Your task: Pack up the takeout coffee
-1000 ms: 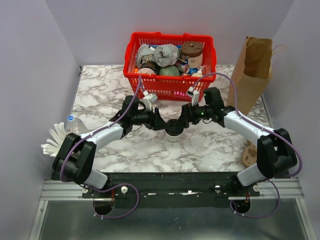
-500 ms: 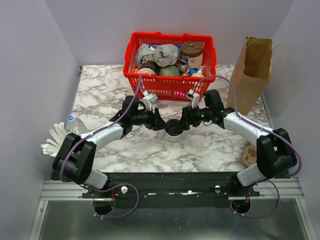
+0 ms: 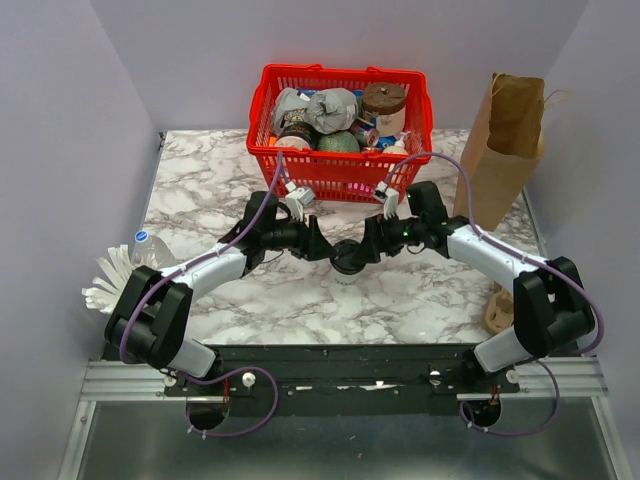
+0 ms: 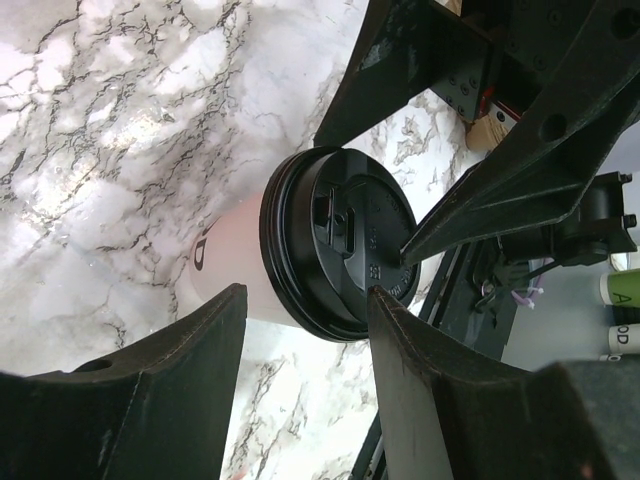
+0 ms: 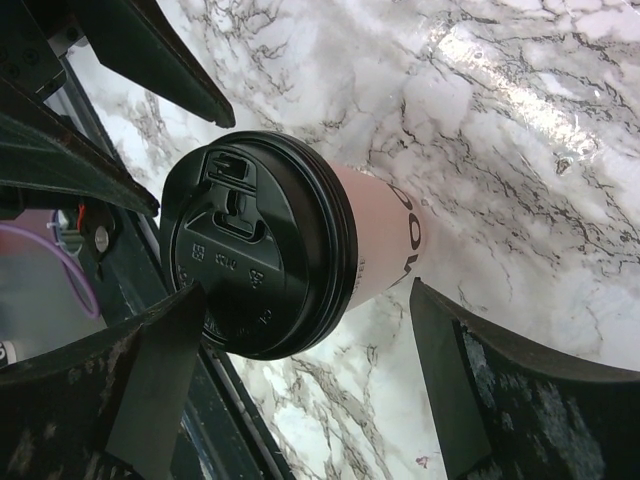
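**Both arms at the coffee, mid-worktop**

The takeout coffee [image 3: 347, 257], a cream cup with a black lid, is at the middle of the marble worktop [image 3: 200, 190], in front of the red basket [image 3: 340, 178]. It sits between the two arms, lid up. Can't tell if its base is on the worktop or just off it.

The left gripper [image 3: 333, 251] comes in from the left. In the left wrist view its fingers [image 4: 180, 400] are part open near the lid, not clamped on the cup.

The right gripper [image 3: 363, 249] comes in from the right with its fingers [image 5: 470, 400] spread wide either side of the cup. One is just beside the lid rim and the other is apart from the cup wall, so it has no grip.

A brown paper bag [image 3: 505, 140] stands at the right edge. A water bottle [image 3: 145, 248] lies at the left edge.
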You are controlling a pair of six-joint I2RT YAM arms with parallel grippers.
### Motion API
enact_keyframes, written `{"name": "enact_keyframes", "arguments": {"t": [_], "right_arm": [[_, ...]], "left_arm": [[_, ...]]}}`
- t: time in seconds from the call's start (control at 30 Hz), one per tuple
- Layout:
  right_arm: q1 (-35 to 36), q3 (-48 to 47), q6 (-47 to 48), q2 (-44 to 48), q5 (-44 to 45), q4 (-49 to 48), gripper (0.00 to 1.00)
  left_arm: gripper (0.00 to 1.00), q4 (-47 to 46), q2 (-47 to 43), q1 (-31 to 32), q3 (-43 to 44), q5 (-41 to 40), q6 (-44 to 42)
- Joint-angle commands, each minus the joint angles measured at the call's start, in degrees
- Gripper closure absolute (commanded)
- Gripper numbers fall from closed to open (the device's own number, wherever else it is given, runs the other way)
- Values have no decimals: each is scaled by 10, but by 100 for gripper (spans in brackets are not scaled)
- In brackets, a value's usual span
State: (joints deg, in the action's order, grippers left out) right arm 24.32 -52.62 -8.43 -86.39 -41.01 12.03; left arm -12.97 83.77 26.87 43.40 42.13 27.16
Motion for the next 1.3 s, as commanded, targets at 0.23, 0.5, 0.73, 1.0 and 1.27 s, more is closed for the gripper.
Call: {"name": "enact_keyframes", "arguments": {"t": [0.23,0.5,0.73,1.0,1.27], "right_arm": [[6,1,-4,1,5,9,9],[6,-20,-30,-11,-5,4,9],[6,-33,-38,-18,1,4,11],[5,-38,-39,-24,5,-2,11],[5,-48,-48,-30,5,-10,15]], "left_arm": [[40,0,6,3,7,-15,-5],[40,-2,10,3,8,-19,3],[41,-1,16,3,20,-21,6],[41,3,25,2,31,-28,6],[39,2,32,1,39,-26,4]]}}
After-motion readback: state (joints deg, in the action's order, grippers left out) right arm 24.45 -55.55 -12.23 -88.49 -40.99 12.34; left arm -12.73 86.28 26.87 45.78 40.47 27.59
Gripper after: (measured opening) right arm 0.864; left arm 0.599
